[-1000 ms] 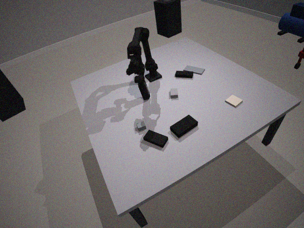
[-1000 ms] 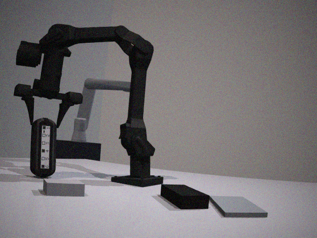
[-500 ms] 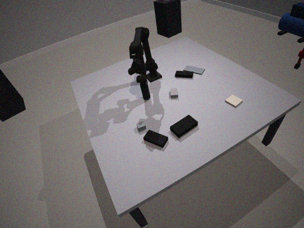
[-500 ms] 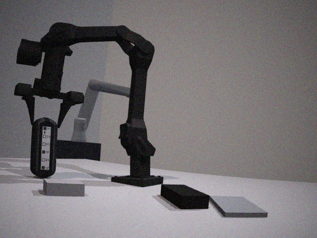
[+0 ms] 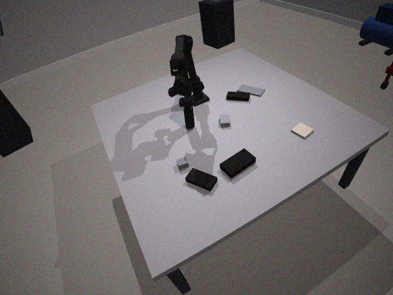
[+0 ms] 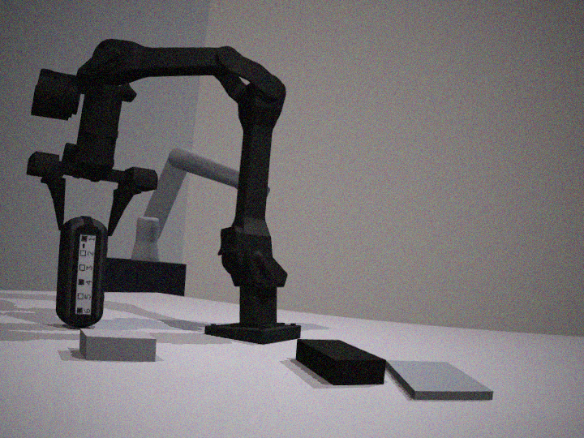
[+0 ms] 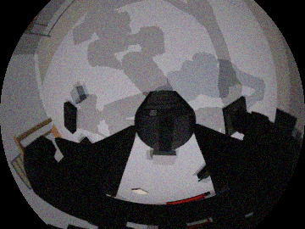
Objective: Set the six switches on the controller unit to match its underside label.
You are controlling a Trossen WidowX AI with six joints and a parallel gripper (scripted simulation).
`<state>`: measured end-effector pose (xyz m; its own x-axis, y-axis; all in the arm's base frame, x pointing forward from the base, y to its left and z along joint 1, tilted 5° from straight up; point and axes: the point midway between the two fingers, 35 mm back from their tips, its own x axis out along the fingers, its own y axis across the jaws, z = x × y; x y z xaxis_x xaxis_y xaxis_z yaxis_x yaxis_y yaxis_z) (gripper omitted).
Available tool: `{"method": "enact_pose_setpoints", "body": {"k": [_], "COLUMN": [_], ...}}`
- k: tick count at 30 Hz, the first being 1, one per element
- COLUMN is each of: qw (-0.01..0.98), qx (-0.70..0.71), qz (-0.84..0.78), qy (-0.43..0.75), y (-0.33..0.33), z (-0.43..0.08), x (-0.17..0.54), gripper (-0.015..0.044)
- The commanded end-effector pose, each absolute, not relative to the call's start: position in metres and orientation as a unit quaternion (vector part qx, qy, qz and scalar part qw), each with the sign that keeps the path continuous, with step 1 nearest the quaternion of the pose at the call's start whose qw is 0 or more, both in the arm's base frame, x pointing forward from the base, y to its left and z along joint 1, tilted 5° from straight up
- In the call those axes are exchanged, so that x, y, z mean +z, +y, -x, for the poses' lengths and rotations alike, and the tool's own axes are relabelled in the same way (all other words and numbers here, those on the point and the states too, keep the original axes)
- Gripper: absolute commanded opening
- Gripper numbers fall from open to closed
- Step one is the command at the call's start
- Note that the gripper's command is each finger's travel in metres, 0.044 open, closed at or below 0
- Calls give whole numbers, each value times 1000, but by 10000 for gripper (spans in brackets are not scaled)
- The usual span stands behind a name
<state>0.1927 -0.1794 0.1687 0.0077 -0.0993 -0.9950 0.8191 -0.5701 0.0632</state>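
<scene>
Dark grey plastic, by its look, the controller unit (image 5: 189, 117) (image 6: 81, 273) (image 7: 165, 120) is stood on one end, nearly upright, at the table (image 5: 142, 222) (image 6: 235, 401) (image 7: 169, 178). Its upper end is pinched between the two fingers of the hand (image 5: 188, 106) (image 6: 85, 230) (image 7: 165, 123), one at each side. Whether the lower end bears on the table cannot be told for certain.

The label (image 6: 86, 276) is turned to the exterior view, with square 1 uppermost. Squares 1, 4 and 6 are read as filled; 2, 3 and 5 as empty. ON is therefore called for at 1, 4 and 6, OFF at the others. The rocker switches cannot be made out, so their present settings are left open.

The step in hand is judged to be the reading of the label, with the lowering onto the base to follow. The numbering should be fixed firmly in mind first, since the row could easily be taken in reverse once the label is hidden. The pinch should be kept even and the unit tipped slowly, base downward, clear of the light grey block (image 5: 225, 120) (image 6: 118, 346) (image 7: 163, 159). If released while upright, it could topple and be landed switches down.
</scene>
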Motion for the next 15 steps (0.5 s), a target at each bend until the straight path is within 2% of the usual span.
{"method": "enact_pose_setpoints", "body": {"k": [1, 15], "qw": [355, 355], "qx": [-641, -641], "qz": [-613, -613], "qy": [296, 296], "y": [-176, -167], "z": [-194, -200], "x": [165, 162], "gripper": [338, 338]}}
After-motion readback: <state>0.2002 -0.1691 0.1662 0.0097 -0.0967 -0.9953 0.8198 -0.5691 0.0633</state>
